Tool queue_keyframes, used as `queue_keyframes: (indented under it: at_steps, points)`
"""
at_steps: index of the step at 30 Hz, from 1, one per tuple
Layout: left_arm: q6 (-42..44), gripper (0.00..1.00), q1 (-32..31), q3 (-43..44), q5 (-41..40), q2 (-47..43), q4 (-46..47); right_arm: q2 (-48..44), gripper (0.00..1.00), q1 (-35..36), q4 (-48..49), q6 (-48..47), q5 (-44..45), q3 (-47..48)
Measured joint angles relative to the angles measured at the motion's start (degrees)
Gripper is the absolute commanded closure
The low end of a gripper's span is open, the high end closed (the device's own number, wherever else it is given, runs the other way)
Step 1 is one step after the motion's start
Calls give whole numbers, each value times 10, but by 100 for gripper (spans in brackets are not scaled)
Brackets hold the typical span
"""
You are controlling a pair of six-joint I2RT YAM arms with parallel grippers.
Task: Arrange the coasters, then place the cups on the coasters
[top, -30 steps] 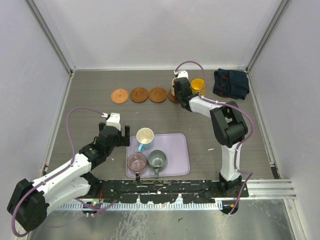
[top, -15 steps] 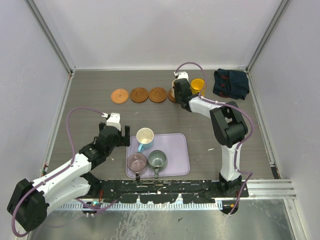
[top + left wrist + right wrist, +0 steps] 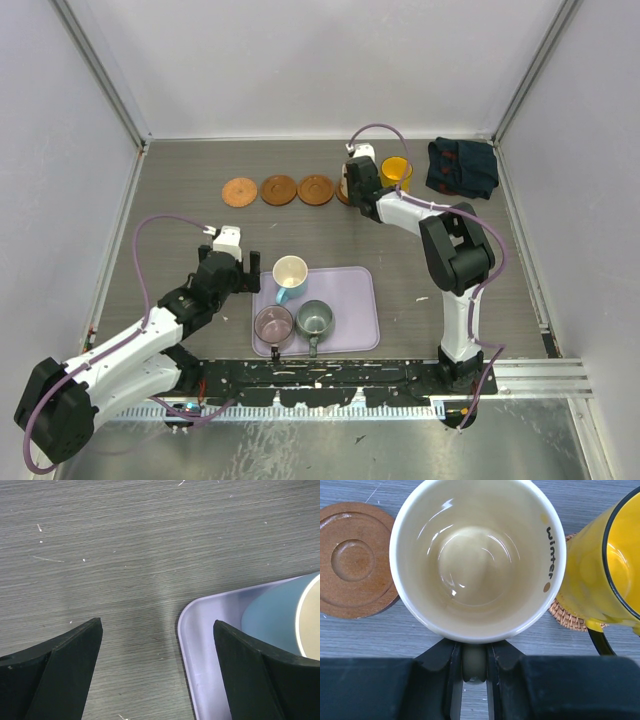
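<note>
Cups: the cream cup (image 3: pixel 477 555) is caught by its handle, which the right gripper (image 3: pixel 474 652) pinches between narrowly parted fingers (image 3: pixel 445 667). A coaster (image 3: pixel 355 560) lies just to its left and the orange-yellow cup (image 3: pixel 605 565) stands close on its right; what lies under it is hidden. The right arm reaches to the table's far side. The left gripper (image 3: pixel 157 627) is spread wide and holds nothing, low beside a corner of the lavender tray (image 3: pixel 200 630), where the light blue cup (image 3: pixel 275 615) stands; that arm stretches low and forward.
</note>
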Motion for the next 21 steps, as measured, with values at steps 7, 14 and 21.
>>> queue_keyframes:
  at_steps: [7, 14, 21]
  points:
    - [0, 7, 0, 0, 1, 0, 0, 0, 99, 5, -18, 1, 0, 7]
    - [0, 7, 0, 0, 3, 0, 0, 0, 97, 7, -28, 4, 3, 12]
    - [0, 7, 0, 0, 3, 0, 1, 1, 96, 7, -36, 8, 21, 16]
